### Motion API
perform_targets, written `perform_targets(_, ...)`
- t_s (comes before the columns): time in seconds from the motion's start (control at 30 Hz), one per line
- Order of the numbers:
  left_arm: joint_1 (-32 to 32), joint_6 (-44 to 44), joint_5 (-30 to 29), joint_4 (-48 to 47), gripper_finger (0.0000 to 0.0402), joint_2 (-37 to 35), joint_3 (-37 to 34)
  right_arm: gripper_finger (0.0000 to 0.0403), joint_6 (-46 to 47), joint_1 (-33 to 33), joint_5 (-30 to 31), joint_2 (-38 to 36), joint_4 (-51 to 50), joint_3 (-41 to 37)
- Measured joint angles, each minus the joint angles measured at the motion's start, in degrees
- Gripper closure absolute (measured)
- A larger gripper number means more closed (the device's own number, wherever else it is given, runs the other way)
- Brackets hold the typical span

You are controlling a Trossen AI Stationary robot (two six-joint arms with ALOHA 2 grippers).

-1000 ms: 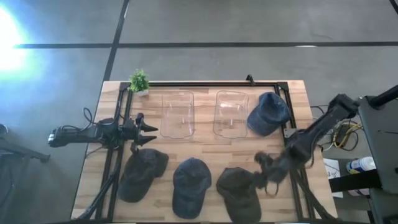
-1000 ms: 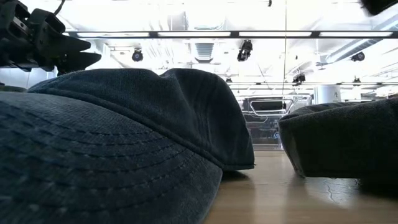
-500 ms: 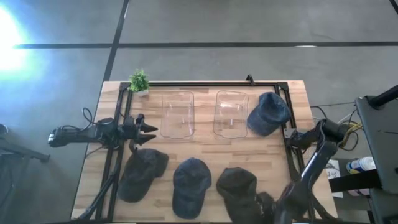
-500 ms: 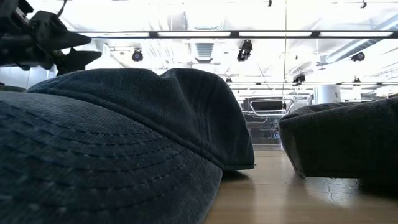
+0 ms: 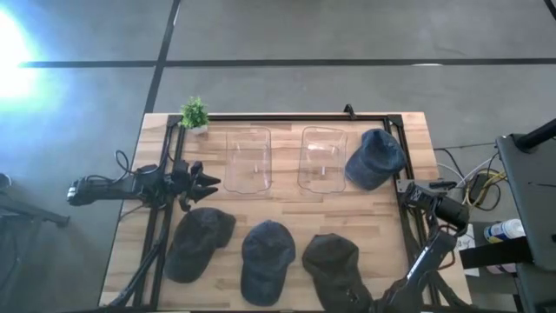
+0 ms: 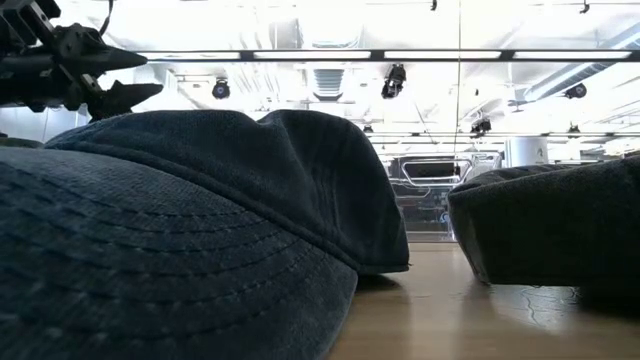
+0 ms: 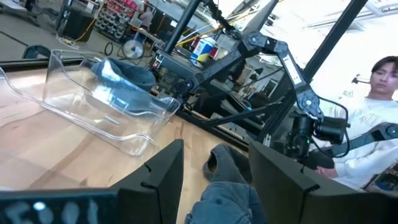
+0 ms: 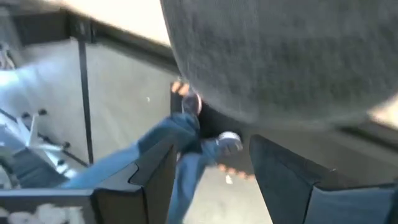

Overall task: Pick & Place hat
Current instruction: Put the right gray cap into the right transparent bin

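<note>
Four hats lie on the wooden bench [image 5: 287,198]. The left claw [image 5: 211,183] hovers over the bench's left side with its two fingers [image 7: 163,178] spread apart and nothing between them. Just beneath and beside it, toward the near edge, sits a dark grey hat [image 5: 196,242]. Farther along the near edge from this claw lie a blue denim hat [image 5: 266,258] and then a dark olive hat [image 5: 335,266]. Straight ahead of the left claw, close by, stands a clear plastic bin [image 5: 248,160], and beyond that a second clear bin [image 5: 322,157]. A fourth, blue hat [image 5: 374,157] rests just past the second bin, partly over the black frame [image 5: 404,165] at the far right of the bench. Off to the claw's side, at the far left corner, stands a small green plant [image 5: 195,113].

The right claw [image 8: 211,168] hangs at the near right edge of the bench, just beside the olive hat's brim. Its fingers [image 8: 153,180] stand apart, released, gripping nothing. Below it the right wrist view shows the floor and a person's legs in jeans [image 8: 155,155]. A seated person [image 7: 373,118] shows in the left wrist view, beyond the bench.
</note>
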Motion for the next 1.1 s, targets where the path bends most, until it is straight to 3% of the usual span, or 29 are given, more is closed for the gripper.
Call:
perform_targets(0.33, 0.0, 0.7, 0.1, 0.0, 0.0226, 0.0, 0.0, 0.0204, 0.2, 1.3, -0.6, 3.1, 1.2, 0.3)
perform_targets(0.53, 0.0, 1.3, 0.1, 0.0, 0.0226, 0.0, 0.0, 0.0204, 0.5, 1.7, 0.1, 3.0, -9.5, 0.8)
perform_targets(0.67, 0.0, 1.3, 0.1, 0.0, 0.0226, 0.0, 0.0, 0.0204, 0.5, -0.2, 1.5, 2.9, -10.8, -1.3)
perform_targets(1.1, 0.0, 1.1, 0.6, 0.5, 0.0226, 0.0, 0.1, 0.0204, -1.4, -5.4, 17.4, 2.0, -14.1, -2.6)
